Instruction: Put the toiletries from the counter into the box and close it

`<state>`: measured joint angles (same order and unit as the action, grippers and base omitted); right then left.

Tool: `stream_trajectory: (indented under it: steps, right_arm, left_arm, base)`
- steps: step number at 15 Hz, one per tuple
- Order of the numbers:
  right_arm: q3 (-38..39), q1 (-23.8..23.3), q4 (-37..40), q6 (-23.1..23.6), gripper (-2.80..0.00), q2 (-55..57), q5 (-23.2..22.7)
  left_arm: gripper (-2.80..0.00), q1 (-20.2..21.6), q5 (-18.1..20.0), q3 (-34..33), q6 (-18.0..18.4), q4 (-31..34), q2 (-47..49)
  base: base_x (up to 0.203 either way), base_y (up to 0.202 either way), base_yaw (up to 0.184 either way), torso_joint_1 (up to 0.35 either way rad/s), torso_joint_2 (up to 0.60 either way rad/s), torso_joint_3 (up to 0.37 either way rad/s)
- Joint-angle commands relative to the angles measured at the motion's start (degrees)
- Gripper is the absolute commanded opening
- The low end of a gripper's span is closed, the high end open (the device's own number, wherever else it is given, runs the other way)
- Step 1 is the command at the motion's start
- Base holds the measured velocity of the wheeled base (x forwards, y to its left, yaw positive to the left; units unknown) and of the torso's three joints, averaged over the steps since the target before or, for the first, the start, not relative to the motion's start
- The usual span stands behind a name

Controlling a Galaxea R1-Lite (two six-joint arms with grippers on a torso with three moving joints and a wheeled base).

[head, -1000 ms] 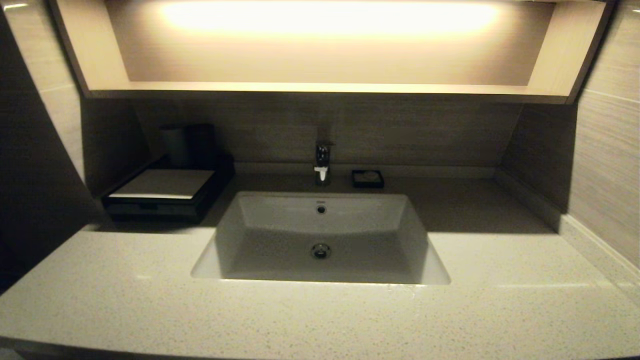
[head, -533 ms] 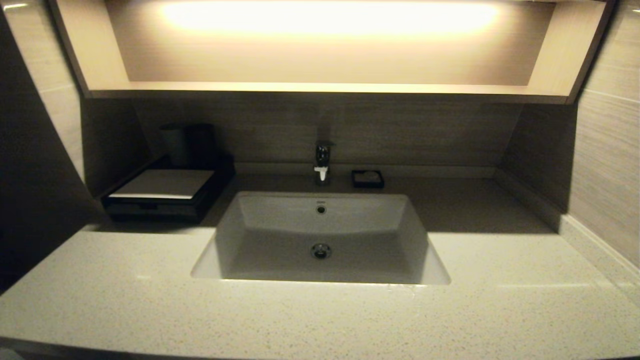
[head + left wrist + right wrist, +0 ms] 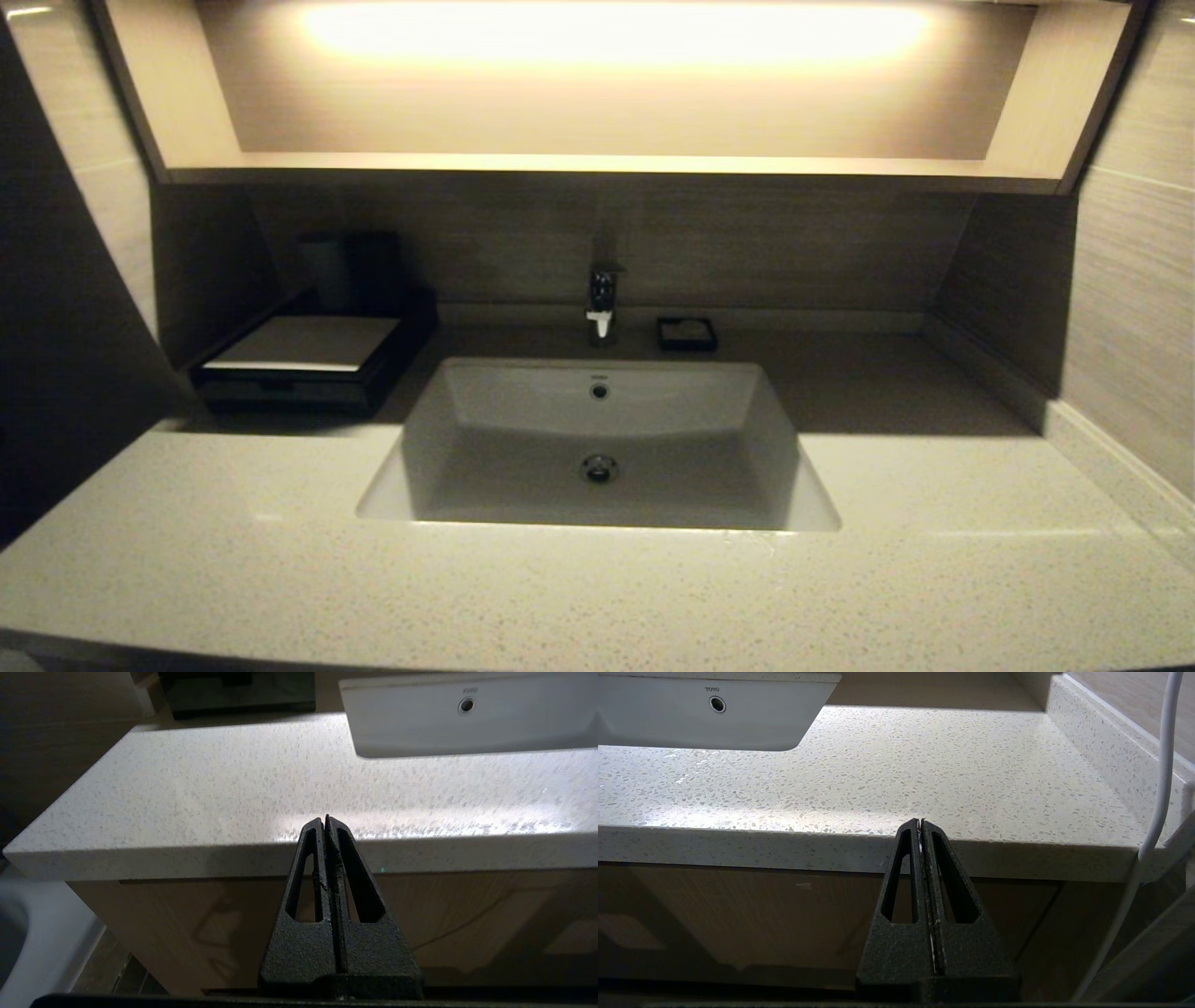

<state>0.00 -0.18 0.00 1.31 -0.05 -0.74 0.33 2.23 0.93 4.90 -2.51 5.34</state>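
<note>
The low black box with a pale grey top panel sits at the back left of the beige speckled counter, its drawer pushed in; its front also shows in the left wrist view. No whitish packets show on the counter in any view. My left gripper is shut and empty, held just above the height of and in front of the counter's front edge on the left. My right gripper is shut and empty, above the height of the front edge on the right. Neither arm shows in the head view.
The white sunken sink lies in the middle, with a tap behind it. A small black square dish stands right of the tap. Dark upright cups stand behind the box. A white cable hangs at the right.
</note>
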Motion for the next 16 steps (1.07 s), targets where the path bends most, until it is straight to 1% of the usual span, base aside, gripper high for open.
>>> stream_trajectory:
  steps: [1,3,4,9,12,16]
  right_arm:
    - [0.09,0.01,0.00,0.01,-2.80,0.03,-0.05]
    - [0.09,0.01,0.00,0.01,-2.80,-0.04,-0.05]
    - [0.09,0.01,0.00,-0.03,-2.80,-0.03,-0.05]
    - [0.09,0.01,0.00,0.01,-2.80,0.05,-0.05]
    - [0.09,0.01,0.00,0.00,-2.80,0.00,-0.05]
    - [0.09,0.01,0.00,0.01,-2.80,-0.02,-0.05]
  left_arm:
    - [-2.80,0.02,-0.10,-1.38,0.37,-0.19,-0.83]
    - [-2.80,0.00,-0.13,-1.33,0.90,1.51,-4.96]
    - [-2.80,-0.06,-0.12,-1.20,1.06,2.50,-5.26]
    - [-2.80,-0.07,-0.03,-1.28,0.46,2.24,-5.25]
    - [-2.80,-0.06,-0.03,-1.46,0.87,1.95,-5.25]
    - [-2.80,-0.06,-0.03,-1.46,0.02,1.89,-5.25]
  base:
    - [0.000,0.000,0.000,0.000,0.00,0.000]
    - [0.000,0.000,0.000,0.000,0.00,0.000]
    - [0.000,0.000,0.000,0.000,0.00,0.000]
    - [0.000,0.000,0.000,0.000,0.00,0.000]
    - [0.000,0.000,0.000,0.000,0.00,0.000]
    - [0.000,0.000,0.000,0.000,0.00,0.000]
